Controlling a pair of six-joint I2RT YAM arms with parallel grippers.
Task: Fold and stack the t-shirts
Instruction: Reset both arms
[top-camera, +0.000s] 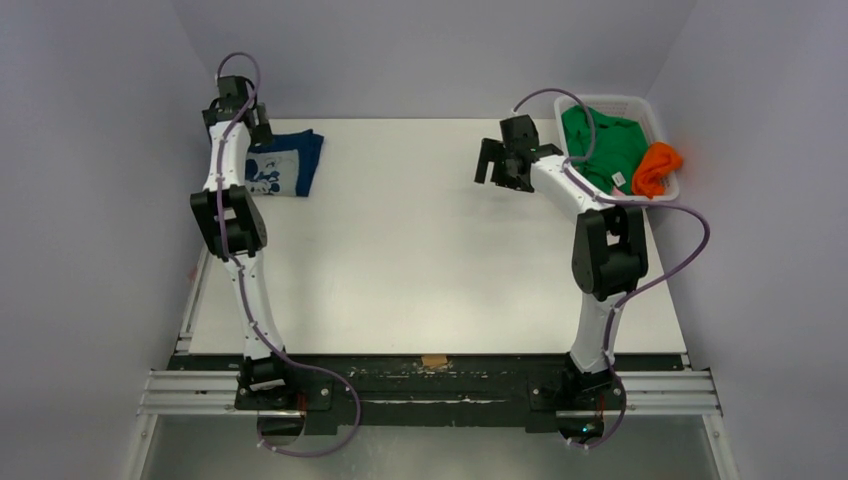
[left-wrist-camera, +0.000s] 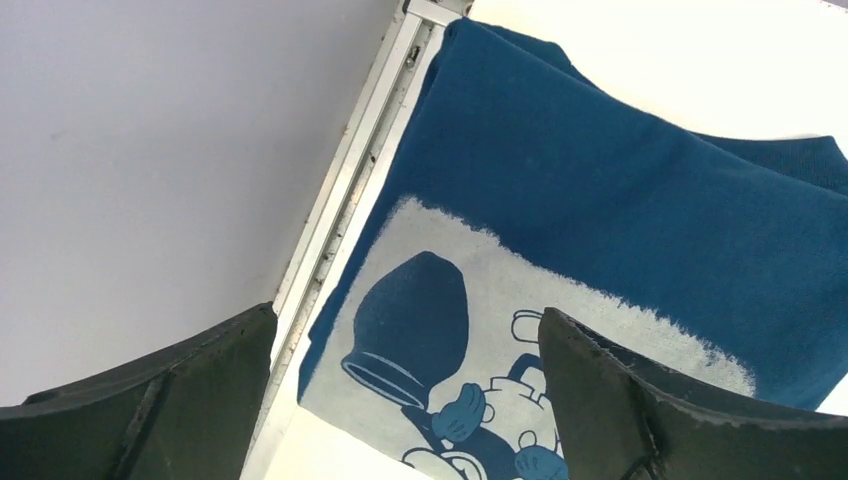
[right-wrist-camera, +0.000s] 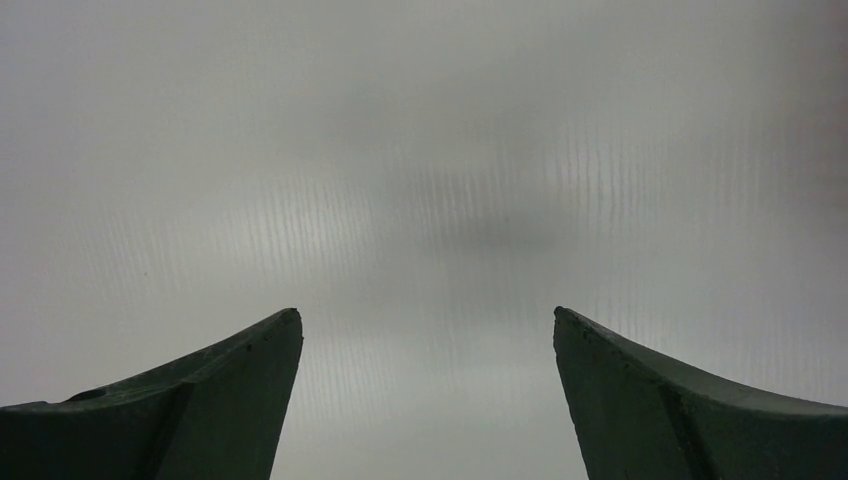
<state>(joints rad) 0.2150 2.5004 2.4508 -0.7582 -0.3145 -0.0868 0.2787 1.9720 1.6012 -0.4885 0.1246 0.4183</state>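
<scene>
A dark blue t-shirt (top-camera: 285, 165) with a pale cartoon print lies folded at the table's far left edge. My left gripper (top-camera: 250, 128) hovers just above it, jaws wide apart and holding nothing. In the left wrist view the left gripper (left-wrist-camera: 410, 320) frames the print on the blue shirt (left-wrist-camera: 620, 200). A bright green t-shirt (top-camera: 605, 145) and an orange t-shirt (top-camera: 657, 168) lie crumpled in the white basket (top-camera: 625, 100) at the far right. My right gripper (top-camera: 497, 165) is raised just left of the basket, open and empty. The right wrist view shows the right gripper (right-wrist-camera: 428, 312) over the bare table top.
A metal rail (left-wrist-camera: 350, 190) runs along the table's left edge beside the blue shirt. Grey walls close in the table on the left, back and right. A small tan tag (top-camera: 434, 361) sits at the near edge between the arm bases.
</scene>
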